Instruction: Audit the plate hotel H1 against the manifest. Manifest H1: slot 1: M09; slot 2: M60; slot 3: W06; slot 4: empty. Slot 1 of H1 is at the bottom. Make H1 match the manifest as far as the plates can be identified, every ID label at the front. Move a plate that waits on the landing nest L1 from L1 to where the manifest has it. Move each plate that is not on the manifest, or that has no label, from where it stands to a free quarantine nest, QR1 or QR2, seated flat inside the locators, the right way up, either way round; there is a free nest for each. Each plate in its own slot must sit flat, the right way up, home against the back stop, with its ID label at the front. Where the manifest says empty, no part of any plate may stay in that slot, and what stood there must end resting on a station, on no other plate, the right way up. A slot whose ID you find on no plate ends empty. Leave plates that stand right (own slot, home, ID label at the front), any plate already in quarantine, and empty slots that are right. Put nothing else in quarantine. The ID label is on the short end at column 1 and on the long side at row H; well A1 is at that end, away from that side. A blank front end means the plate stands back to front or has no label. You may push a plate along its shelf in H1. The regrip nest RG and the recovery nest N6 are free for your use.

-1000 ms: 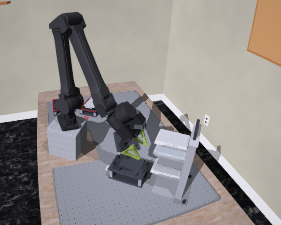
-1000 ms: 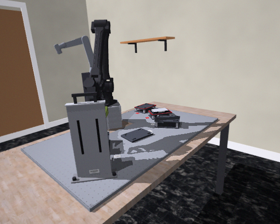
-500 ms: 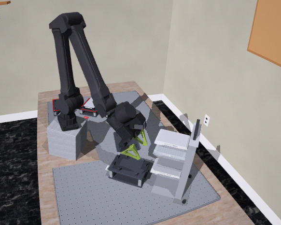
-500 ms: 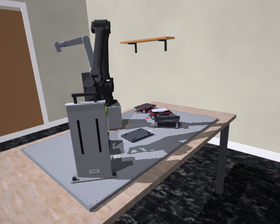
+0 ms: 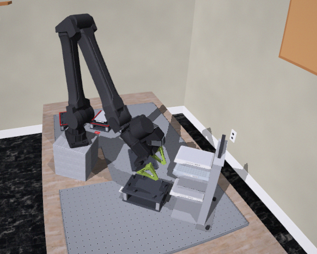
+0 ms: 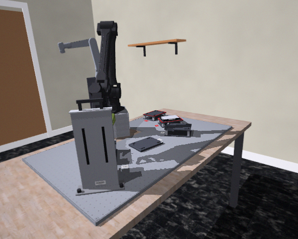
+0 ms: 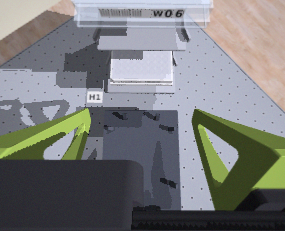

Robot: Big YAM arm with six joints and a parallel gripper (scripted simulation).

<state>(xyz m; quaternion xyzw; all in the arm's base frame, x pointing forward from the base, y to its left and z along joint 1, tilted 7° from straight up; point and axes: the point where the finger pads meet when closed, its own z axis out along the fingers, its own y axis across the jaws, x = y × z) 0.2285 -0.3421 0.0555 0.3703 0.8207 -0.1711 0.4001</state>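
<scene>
The plate hotel H1 (image 5: 205,180) stands at the right of the grey board; its tag H1 (image 7: 94,97) shows in the wrist view. It holds a white plate (image 5: 194,157) on top. Under that is a clear plate (image 5: 191,172) whose front label reads W06 (image 7: 167,13). Below the clear plate is a bare shelf, and lower still a white plate (image 5: 187,192) that also shows in the wrist view (image 7: 142,71). I cannot read a label on either white plate. My gripper (image 5: 151,164) is open and empty. It hovers over a dark nest (image 5: 145,191) in front of the hotel and faces the shelves (image 7: 142,119).
Two red-rimmed nests sit at the far end: one carries a white plate (image 6: 170,118), the other (image 6: 154,114) is bare. A raised dark nest (image 6: 177,127) stands beside them. The arm's grey pedestal (image 5: 71,159) is at the left. The hotel's solid back (image 6: 95,151) hides the gripper in the exterior view.
</scene>
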